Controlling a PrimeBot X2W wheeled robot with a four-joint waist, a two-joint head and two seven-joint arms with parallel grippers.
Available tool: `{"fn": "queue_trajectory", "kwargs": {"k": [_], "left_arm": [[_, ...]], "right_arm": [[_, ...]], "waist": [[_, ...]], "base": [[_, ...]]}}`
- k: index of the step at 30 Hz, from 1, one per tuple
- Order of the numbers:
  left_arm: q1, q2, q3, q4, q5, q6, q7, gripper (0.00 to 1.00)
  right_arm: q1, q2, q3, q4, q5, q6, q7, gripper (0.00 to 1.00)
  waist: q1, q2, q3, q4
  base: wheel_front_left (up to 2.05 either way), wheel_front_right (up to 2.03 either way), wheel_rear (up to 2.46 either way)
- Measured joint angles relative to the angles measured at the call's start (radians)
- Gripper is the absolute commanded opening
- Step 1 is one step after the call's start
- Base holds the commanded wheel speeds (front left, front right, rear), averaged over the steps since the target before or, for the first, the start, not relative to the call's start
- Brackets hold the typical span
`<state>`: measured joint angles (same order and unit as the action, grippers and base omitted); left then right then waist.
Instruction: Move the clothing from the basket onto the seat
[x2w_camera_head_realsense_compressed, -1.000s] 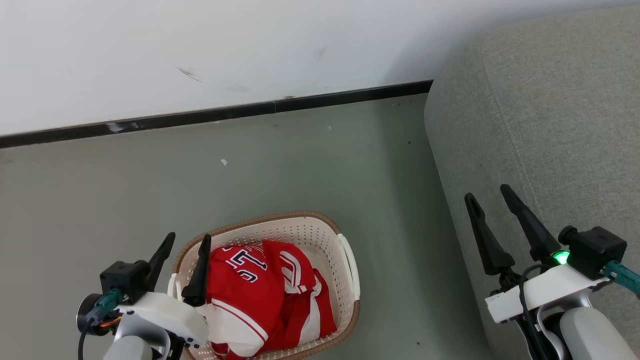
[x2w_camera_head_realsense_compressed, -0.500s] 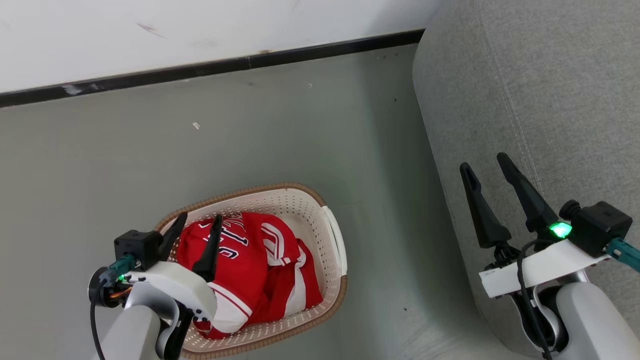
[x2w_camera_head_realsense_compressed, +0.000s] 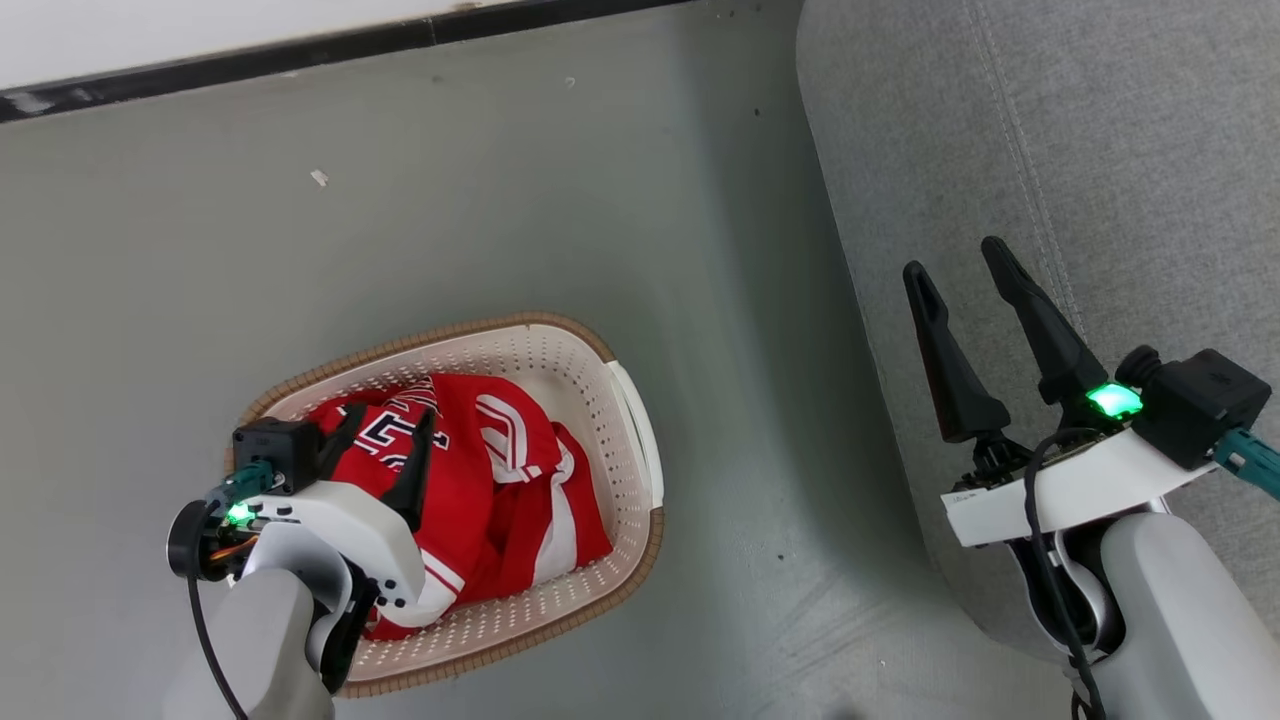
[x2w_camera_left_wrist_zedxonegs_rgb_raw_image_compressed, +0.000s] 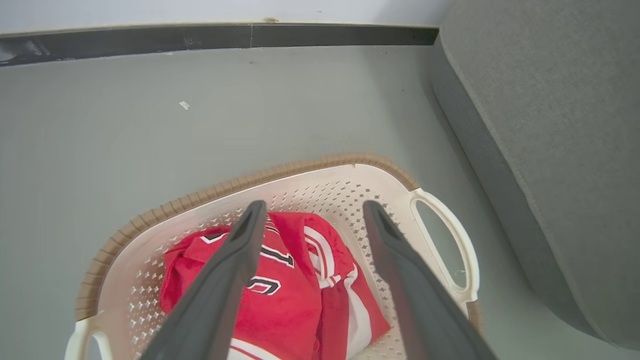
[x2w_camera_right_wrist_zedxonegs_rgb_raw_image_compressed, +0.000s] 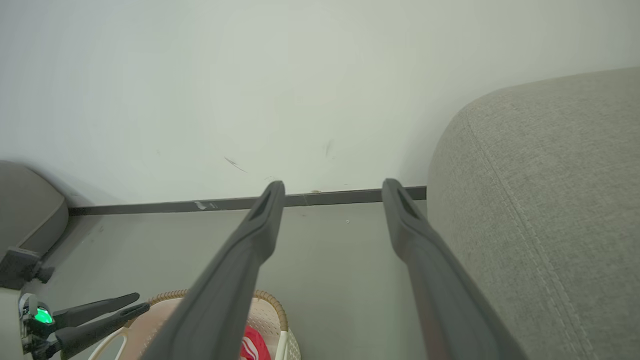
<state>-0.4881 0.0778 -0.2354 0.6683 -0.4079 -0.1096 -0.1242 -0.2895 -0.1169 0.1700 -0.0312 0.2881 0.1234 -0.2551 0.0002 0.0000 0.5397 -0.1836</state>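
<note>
Over the left side of the scene, the left gripper (x2w_camera_head_realsense_compressed: 391, 413) has come forward from the basket's near-left rim and now hangs above the clothing (x2w_camera_head_realsense_compressed: 500, 470). Its two fingers are spread wide apart and hold nothing; whether the tips touch the fabric I cannot tell. From its own wrist view the fingers frame the red heap, with the lettering showing between them. The clothing lies bunched in the basket (x2w_camera_head_realsense_compressed: 625, 440), none of it lifted. The basket stands on the floor (x2w_camera_head_realsense_compressed: 500, 200), left of the sofa and apart from it. The whole head picture has slid, so that the skirting board (x2w_camera_head_realsense_compressed: 300, 48) now sits near the top edge; that is the camera tilting down, not the basket moving. To the right, the sofa (x2w_camera_head_realsense_compressed: 1100, 150) carries no garment where it shows. Further right, the right gripper (x2w_camera_head_realsense_compressed: 955, 258) hangs over the sofa's near edge, fingers apart and empty, placed much as it was a second ago. I judge the reach nearly done; lowering and closing on the fabric would come next, and nothing has been moved yet.
</note>
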Motion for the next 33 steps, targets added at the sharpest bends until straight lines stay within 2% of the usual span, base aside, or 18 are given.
{"fn": "queue_trajectory", "kwargs": {"k": [19, 33], "left_arm": [[-0.122, 0.024, 0.0, 0.169, 0.021, 0.003, 0.032, 1.0], [-0.229, 0.056, -0.007, 0.292, 0.054, 0.045, 0.074, 1.0]], "right_arm": [[-0.049, 0.024, 0.028, -0.016, -0.021, 0.0, 0.0, 1.0], [-0.111, 0.044, 0.056, -0.022, -0.021, 0.0, 0.0, 1.0]], "waist": [[0.0, 0.0, 0.131, -0.069], [0.0, 0.0, 0.22, -0.124]], "base": [[0.0, 0.0, 0.0], [0.0, 0.0, 0.0]]}}
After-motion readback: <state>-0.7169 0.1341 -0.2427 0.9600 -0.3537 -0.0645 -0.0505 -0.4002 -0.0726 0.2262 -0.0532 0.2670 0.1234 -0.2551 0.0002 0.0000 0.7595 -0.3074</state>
